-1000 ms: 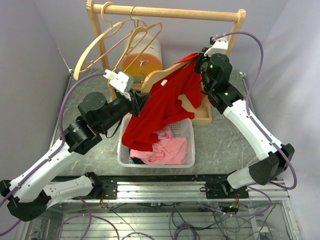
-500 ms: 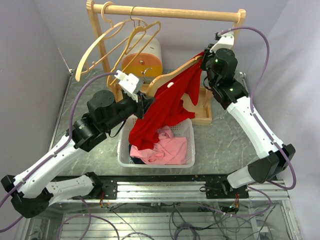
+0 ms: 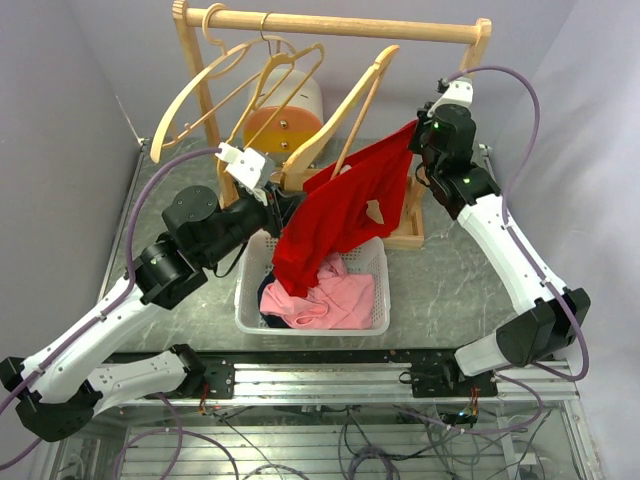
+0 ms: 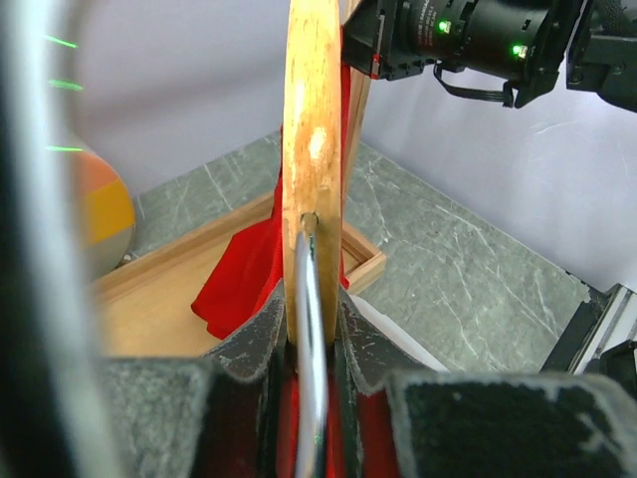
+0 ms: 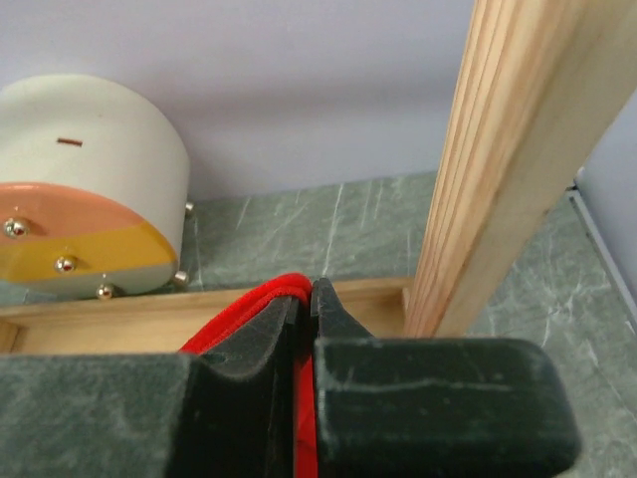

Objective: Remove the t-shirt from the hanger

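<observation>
Left claw (image 4: 311, 324) clamps the wooden hanger (image 4: 311, 129); right claw (image 5: 304, 299) pinches the red t-shirt (image 3: 340, 215), stretched above the centre of the bench (image 3: 450, 280). Pulling steadily toward the right edge, hanger held firm, should free it.

hanger (image 4: 312, 149): partly hidden by t-shirt and left gripper; t-shirt (image 5: 249, 301): only pinched edge hidden by right gripper (image 5: 305, 299)
</observation>
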You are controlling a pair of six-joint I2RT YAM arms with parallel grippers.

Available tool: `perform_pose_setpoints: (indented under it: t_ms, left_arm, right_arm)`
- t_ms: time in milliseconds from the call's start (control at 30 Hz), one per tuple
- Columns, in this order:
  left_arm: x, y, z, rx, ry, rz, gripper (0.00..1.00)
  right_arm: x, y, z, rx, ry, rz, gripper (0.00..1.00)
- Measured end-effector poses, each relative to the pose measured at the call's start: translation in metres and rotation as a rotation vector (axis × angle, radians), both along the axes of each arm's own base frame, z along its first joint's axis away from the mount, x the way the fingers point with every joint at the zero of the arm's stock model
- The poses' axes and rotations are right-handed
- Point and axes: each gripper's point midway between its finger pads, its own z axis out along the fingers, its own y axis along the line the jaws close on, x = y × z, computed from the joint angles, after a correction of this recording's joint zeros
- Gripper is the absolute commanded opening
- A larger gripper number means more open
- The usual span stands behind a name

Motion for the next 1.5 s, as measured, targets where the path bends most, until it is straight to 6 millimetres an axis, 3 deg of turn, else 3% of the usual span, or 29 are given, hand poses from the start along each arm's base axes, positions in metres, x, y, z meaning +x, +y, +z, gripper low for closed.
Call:
perform_pose_setpoints:
  t_ms: [233, 400, 467, 600, 700, 867, 1000, 1200, 1333, 1500]
  left_arm:
    - [0.002, 0.002, -0.003, -0.002, 0.010, 0.019, 0.07]
    - [0.008, -0.001, -0.001, -0.019, 0.013, 0.036, 0.07]
    - [0.012, -0.003, 0.001, -0.024, 0.012, 0.045, 0.07]
    - [0.019, -0.011, 0.015, -0.075, -0.022, 0.043, 0.07]
    - [0.021, -0.014, 0.034, -0.139, -0.065, 0.040, 0.07]
    - [0.020, -0.012, 0.082, -0.204, -0.141, 0.040, 0.07]
    - [0.009, 0.002, 0.129, -0.257, -0.223, 0.044, 0.07]
    - [-0.009, 0.032, 0.172, -0.305, -0.311, 0.081, 0.07]
    - [-0.013, 0.042, 0.174, -0.300, -0.314, 0.103, 0.07]
    - [-0.009, 0.040, 0.164, -0.270, -0.287, 0.114, 0.07]
  right_arm:
    - [-0.014, 0.002, -0.021, 0.051, 0.031, 0.081, 0.00]
    - [-0.044, 0.023, -0.031, 0.074, 0.024, 0.185, 0.02]
    - [-0.062, 0.046, -0.033, 0.066, 0.020, 0.249, 0.05]
    - [-0.110, 0.121, -0.028, 0.049, -0.002, 0.470, 0.06]
    - [-0.147, 0.165, -0.026, 0.035, -0.010, 0.616, 0.06]
    - [-0.200, 0.209, -0.018, -0.036, -0.032, 0.748, 0.06]
    - [-0.235, 0.226, 0.022, -0.052, -0.111, 0.826, 0.06]
    - [-0.260, 0.218, 0.126, 0.001, -0.303, 0.870, 0.06]
    - [-0.276, 0.215, 0.190, 0.034, -0.429, 0.931, 0.07]
    - [-0.297, 0.208, 0.267, 0.084, -0.614, 1.002, 0.11]
